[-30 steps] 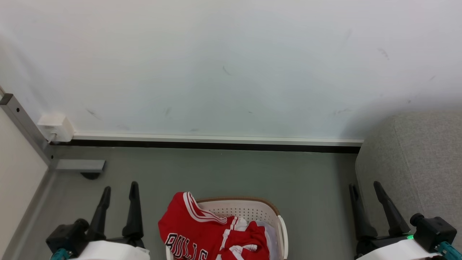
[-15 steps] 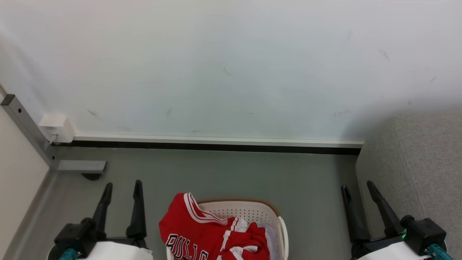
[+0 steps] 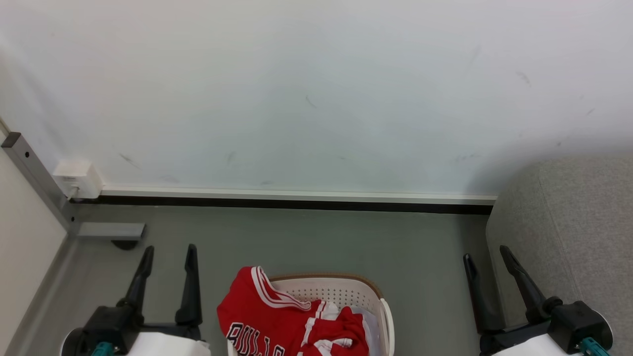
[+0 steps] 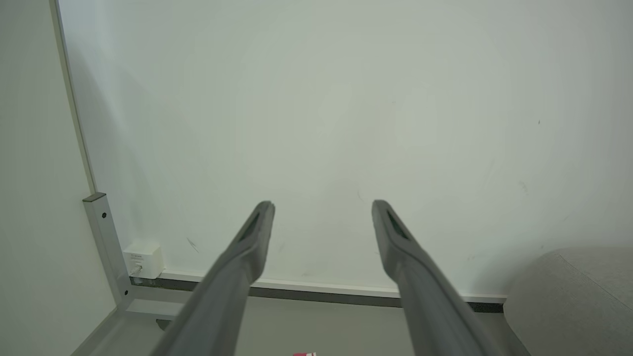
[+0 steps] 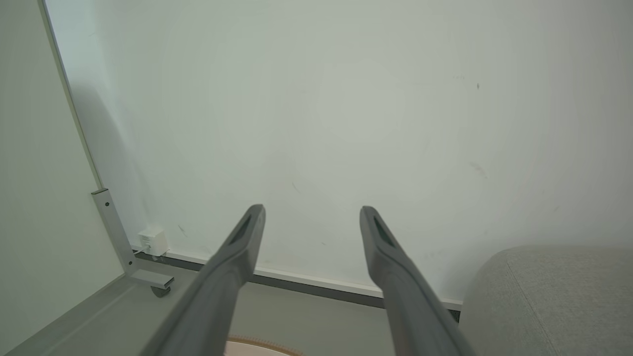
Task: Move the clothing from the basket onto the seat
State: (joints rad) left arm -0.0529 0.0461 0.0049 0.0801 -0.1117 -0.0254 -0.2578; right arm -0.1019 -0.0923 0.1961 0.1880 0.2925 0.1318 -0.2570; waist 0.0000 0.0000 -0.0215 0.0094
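One wall [image 3: 316,89] stands beyond basket [image 3: 346,290] and seat [image 3: 568,222].

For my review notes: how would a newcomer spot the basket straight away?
From the white wall, come down the grey floor to the head view's bottom edge. There sits the basket: cream, perforated, brown-rimmed, with red clothing draped over its left side.
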